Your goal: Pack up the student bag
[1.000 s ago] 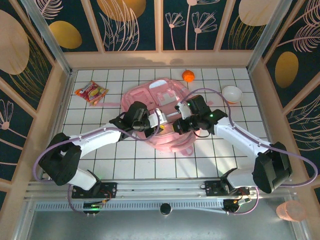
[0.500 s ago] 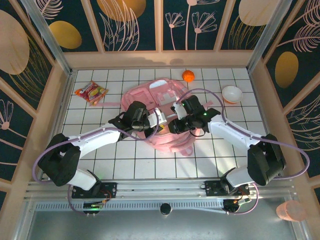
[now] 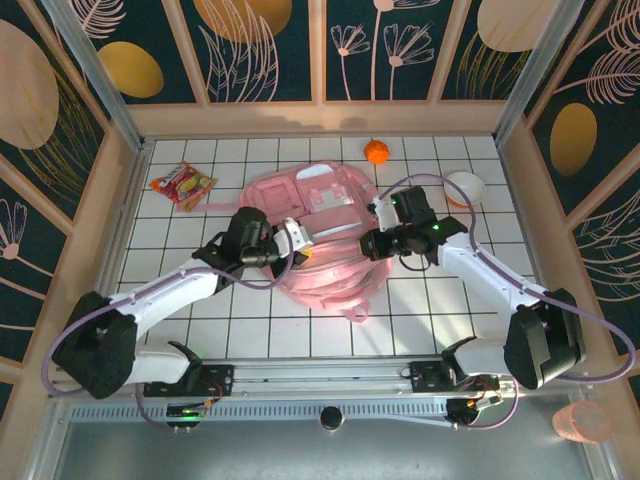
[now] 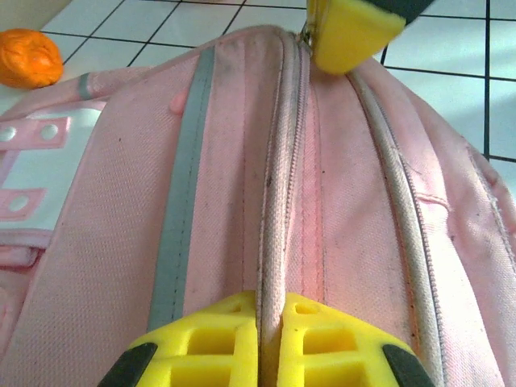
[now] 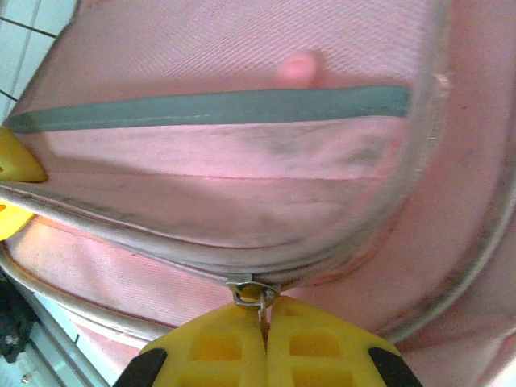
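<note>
Robot lab cell — white gridded table [image 3: 250,320], aluminium rail [image 3: 320,378], leaf-patterned wall panels [image 3: 270,50]

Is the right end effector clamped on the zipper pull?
Yes, the right end effector pinches the student bag's metal zipper pull between its shut yellow fingertips.

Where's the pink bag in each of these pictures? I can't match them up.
Top external: bag lies in the middle of the picture.
Left wrist: bag spans most of the frame, its zip running up the middle.
Right wrist: bag seen close up, zip pull at the bottom.
Shared landmark: the white tiled table, top right in the left wrist view, top left in the right wrist view.
</note>
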You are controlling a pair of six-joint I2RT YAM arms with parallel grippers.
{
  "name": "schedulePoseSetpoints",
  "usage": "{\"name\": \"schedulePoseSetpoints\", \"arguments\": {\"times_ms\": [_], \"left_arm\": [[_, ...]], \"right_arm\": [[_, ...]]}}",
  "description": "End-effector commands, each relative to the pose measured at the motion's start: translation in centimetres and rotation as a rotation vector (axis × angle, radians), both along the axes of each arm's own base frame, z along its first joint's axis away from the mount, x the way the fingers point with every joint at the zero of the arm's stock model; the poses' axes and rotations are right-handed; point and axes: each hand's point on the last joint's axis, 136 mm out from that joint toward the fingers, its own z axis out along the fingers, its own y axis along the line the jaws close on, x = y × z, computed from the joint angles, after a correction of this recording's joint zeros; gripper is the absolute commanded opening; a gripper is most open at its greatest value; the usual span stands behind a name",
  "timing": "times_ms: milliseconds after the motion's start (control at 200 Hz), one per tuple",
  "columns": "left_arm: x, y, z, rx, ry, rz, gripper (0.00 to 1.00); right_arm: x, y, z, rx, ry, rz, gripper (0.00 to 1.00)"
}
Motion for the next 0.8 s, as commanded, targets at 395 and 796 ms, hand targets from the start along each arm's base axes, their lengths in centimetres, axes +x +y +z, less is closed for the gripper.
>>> {"name": "schedulePoseSetpoints", "arguments": {"times_ms": [395, 796], "left_arm": [[-1.3, -4.2, 2.0, 0.031, -0.048, -0.146, 0.65], [-1.5, -3.6, -0.3, 0.122, -0.079, -0.165, 0.0]], "right_arm": [[-4.9, 8.6, 3.4, 0.14, 0.015, 0.171, 0.0], [-0.8, 0.8, 0.9, 0.104, 0.041, -0.017, 0.0]]}}
